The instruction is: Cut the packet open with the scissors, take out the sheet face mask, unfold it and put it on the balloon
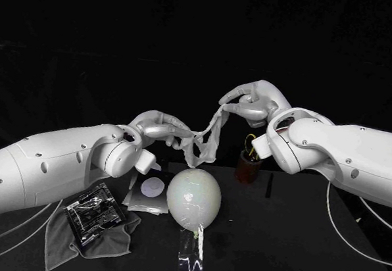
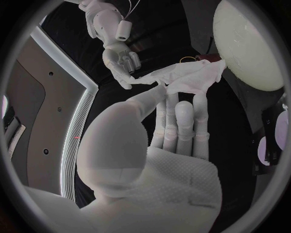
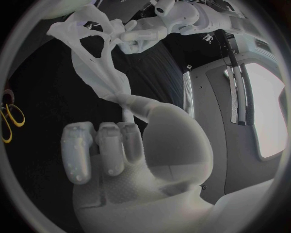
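While hands hold mask, apparently above balloon

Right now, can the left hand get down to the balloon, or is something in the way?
Probably yes: nothing stands between the left hand and the nearby balloon. But it pinches the sheet mask, which the right hand also holds.
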Controlling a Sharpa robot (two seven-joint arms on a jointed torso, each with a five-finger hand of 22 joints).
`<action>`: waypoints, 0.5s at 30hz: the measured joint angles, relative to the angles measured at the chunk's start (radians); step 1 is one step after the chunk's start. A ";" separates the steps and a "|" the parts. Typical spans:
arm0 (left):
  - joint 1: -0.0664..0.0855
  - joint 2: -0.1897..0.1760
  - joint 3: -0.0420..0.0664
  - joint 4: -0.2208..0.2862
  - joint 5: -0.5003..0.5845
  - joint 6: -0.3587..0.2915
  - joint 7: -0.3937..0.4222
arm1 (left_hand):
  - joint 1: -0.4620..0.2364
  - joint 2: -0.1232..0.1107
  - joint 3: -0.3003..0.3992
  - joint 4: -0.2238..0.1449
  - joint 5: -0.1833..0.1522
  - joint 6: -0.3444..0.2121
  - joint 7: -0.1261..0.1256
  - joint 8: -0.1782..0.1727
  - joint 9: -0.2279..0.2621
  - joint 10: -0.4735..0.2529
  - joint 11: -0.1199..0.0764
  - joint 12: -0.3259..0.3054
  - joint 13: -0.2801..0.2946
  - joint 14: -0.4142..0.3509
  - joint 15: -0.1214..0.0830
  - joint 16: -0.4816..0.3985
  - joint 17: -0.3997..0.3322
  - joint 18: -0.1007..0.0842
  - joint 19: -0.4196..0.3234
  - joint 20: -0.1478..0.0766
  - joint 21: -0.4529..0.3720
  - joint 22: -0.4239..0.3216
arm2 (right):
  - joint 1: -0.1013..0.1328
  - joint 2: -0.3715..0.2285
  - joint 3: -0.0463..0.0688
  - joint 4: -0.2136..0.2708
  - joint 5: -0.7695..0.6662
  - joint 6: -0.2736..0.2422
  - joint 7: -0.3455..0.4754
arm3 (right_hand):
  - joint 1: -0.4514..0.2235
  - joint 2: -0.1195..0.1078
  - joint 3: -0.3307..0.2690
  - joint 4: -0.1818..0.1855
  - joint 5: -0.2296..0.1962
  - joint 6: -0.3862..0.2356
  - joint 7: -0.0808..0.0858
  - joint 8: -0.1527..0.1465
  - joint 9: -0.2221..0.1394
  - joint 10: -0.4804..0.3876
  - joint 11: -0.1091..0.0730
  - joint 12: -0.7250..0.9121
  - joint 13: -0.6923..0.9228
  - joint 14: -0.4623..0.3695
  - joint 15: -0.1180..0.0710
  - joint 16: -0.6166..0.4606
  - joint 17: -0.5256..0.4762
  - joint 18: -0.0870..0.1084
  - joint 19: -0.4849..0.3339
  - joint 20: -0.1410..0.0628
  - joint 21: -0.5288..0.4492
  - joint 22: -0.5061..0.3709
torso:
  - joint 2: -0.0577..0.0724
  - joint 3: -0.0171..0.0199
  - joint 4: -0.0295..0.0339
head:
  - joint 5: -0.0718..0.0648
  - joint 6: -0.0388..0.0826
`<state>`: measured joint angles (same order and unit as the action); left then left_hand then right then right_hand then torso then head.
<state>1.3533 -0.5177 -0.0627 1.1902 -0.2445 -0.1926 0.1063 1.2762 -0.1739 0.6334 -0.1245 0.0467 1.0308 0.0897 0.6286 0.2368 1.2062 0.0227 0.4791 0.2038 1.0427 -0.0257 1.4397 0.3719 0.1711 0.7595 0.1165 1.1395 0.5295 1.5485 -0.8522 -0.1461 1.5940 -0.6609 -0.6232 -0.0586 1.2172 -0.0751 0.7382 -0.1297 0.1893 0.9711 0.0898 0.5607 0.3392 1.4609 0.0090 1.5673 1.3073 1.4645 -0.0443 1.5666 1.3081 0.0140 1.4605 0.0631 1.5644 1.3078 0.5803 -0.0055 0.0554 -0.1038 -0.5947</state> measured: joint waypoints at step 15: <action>-0.008 0.024 -0.010 -0.009 -0.081 0.001 0.015 | 0.078 0.051 -0.031 -0.035 -0.001 -0.108 0.057 -0.097 -0.033 -0.088 0.056 -0.044 -0.015 -0.050 0.044 -0.023 -0.062 -0.002 -0.015 0.003 0.030 0.021 | 0.012 0.021 0.009 0.018 0.017 -0.014 0.015 | 0.000 0.000 0.000 0.000 -0.004 0.000 0.000 -0.002 0.001 0.000 0.000 -0.003 0.001 0.000 0.000 0.001 0.000 0.000 0.000 0.000 0.001 0.000 | 0.001 -0.0004 -0.0005 | -0.004 0.000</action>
<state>1.3449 -0.4936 -0.0729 1.1812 -0.3257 -0.1920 0.1212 1.3538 -0.1227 0.6021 -0.1597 0.0459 0.9226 0.1466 0.5317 0.2040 1.1180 0.0790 0.4356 0.1890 0.9929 0.0182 1.4172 0.3096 0.1690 0.7447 0.1200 1.1699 0.5508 1.5603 -0.8316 -0.1370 1.6124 -0.6441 -0.6372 -0.0431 1.2172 -0.0751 0.7382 -0.1297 0.1855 0.9709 0.0895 0.5590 0.3400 1.4609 0.0090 1.5639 1.3081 1.4645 -0.0443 1.5673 1.3080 0.0139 1.4604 0.0631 1.5656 1.3080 0.5809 -0.0058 0.0549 -0.1080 -0.5947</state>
